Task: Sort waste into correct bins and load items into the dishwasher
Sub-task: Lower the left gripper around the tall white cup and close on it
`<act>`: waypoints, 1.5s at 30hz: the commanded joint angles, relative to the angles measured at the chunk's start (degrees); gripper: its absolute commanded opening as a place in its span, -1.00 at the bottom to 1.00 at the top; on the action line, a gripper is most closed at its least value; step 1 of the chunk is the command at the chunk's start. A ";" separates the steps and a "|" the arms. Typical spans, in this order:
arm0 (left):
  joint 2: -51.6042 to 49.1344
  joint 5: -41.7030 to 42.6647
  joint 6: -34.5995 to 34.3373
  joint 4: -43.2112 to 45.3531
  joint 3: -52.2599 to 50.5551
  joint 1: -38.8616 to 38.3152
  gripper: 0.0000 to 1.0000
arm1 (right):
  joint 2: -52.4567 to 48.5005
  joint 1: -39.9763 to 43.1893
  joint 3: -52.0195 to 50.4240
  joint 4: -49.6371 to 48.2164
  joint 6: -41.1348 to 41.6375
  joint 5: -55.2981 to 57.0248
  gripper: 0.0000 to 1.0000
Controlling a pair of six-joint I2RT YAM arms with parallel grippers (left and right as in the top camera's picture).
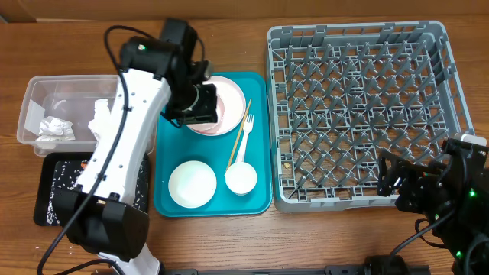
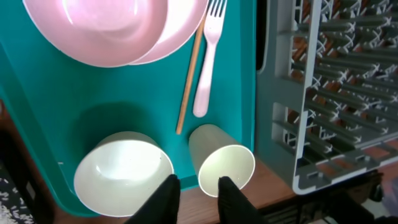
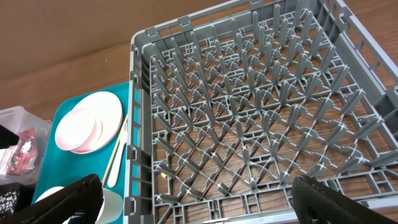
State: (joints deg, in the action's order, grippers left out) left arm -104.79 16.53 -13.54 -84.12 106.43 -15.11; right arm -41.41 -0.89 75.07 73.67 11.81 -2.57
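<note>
Left gripper [image 2: 197,190] sits nearest the wrist cam, bottom centre. Its 2 fingers [image 2: 166,199] stand close w/ a narrow gap and nothing between them. You see them framed between the white bowl [image 2: 124,174], lower left, and the cup [image 2: 224,163], just right of it; can't tell if they touch either.

Overhead puts that gripper above the pink plate [image 1: 231,103], at its left edge, in the upper part of the teal tray [image 2: 37,124]. I'd judge the narrow set suits pinching a thin rim. Fork [image 2: 208,62] and chopstick [image 2: 189,81] lie side by side, centre frame.

All dishes wait on the tray, prob. b/c it lies right beside the dish rack [image 1: 351,32], right half of overhead, pegs bare as far as you can see. Napkins [image 1: 55,128] and a red wrapper [image 3: 22,155] lie in the clear tub [image 1: 29,114], upper left. Crumbs [image 1: 76,172] speckle the black tray [image 1: 46,183] below it, so waste looks sorted.

Right gripper [image 3: 196,190], lower right of overhead, hangs wide open and empty, prob. parked clear of your loading path.
</note>
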 commanded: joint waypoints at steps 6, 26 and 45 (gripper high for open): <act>0.66 -3.43 1.64 -0.68 -1.27 -2.60 -0.86 | 0.35 -0.28 1.14 -0.31 0.22 -0.04 1.00; 0.66 -3.30 -0.22 7.85 -16.81 -4.48 -0.72 | 0.28 -0.28 1.14 -1.01 0.22 -0.04 1.00; 0.66 -3.10 0.07 6.43 -22.08 -12.28 -0.25 | -0.26 -0.28 1.11 -1.18 0.22 -0.07 1.00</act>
State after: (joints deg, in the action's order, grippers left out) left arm -104.79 13.67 -13.52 -77.95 85.21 -25.89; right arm -41.41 -0.89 75.07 72.95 11.94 -2.57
